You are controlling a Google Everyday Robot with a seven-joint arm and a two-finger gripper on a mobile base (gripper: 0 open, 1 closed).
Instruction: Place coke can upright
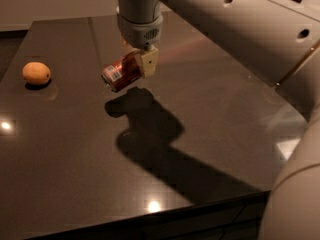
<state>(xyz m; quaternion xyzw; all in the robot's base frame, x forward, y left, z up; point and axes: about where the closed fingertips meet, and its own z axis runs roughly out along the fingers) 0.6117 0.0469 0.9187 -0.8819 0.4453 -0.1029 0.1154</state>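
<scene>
The coke can (pixel 119 74) is red-orange with a white barcode patch. It hangs tilted, almost on its side, in the air above the dark table (pixel 75 149), with its shadow on the table below it. My gripper (pixel 137 64) is shut on the coke can from above, at the can's right end. One cream fingertip (pixel 149 61) shows in front of the can. The arm comes in from the upper right.
A round orange fruit (pixel 36 73) lies at the table's left. My large white arm (pixel 240 29) spans the upper right. The table's front edge runs along the bottom of the view.
</scene>
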